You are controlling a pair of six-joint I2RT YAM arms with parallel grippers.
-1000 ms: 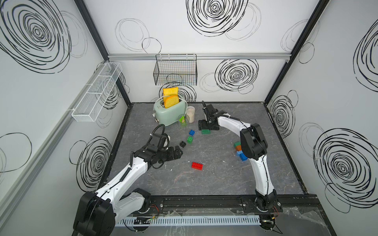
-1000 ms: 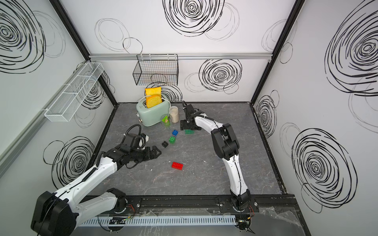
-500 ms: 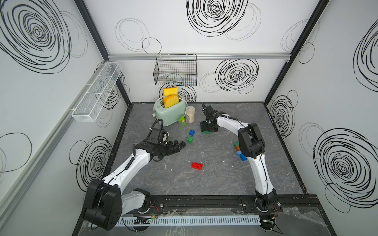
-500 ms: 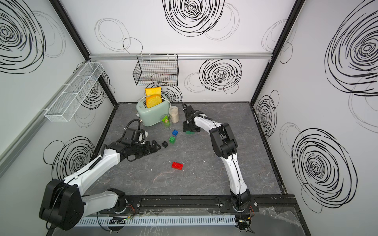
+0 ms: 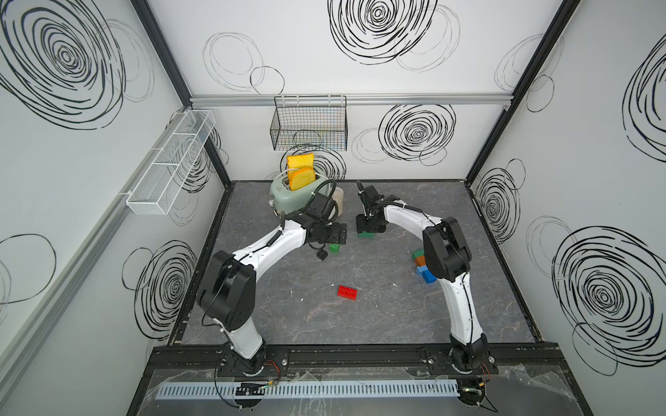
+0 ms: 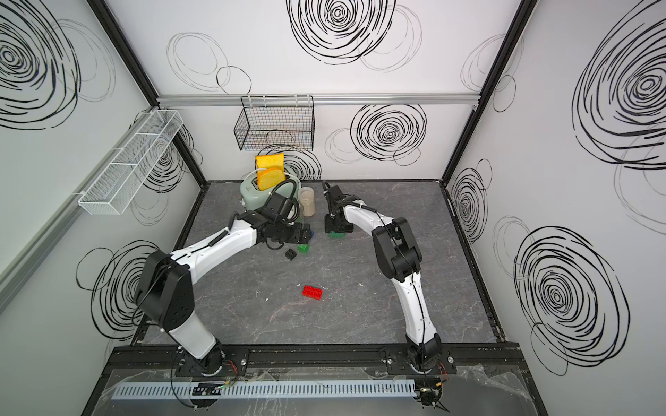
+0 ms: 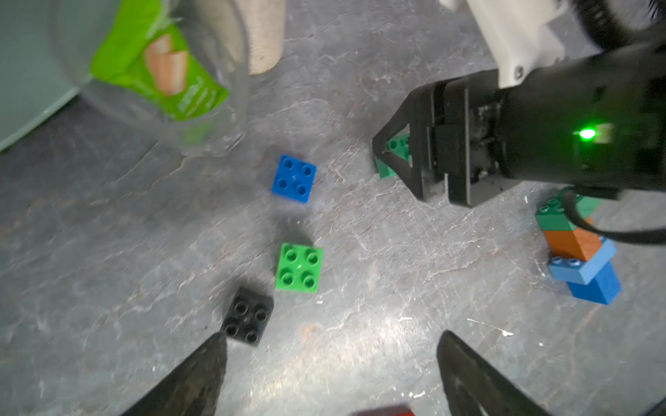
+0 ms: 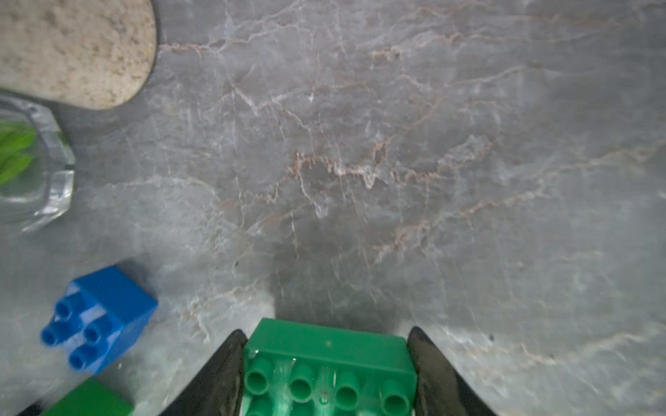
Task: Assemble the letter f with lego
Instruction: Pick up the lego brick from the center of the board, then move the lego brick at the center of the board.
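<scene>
Newly changed: we find the right fingers (image 8: pixel 216 378) clamped from wide onto the green oblong brick (image 8: pixel 328 360), at the tabletop's (image 5: pixel 360 324) back.
Left fingers (image 7: pixel 194 374): released, empty; they have swung in above the black brick (image 7: pixel 248 316).
Bearing on task: we judge one piece secured for the stacked bricks (image 5: pixel 421 264), well apart.

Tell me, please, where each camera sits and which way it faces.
Top views: high in front, looking down at the table; left arm and right arm show.
Right wrist: on its arm, facing the table; right gripper shut on a dark-green brick.
Left wrist: on its arm, facing loose bricks; left gripper open, right gripper visible.
Shared by wrist views: blue brick.
</scene>
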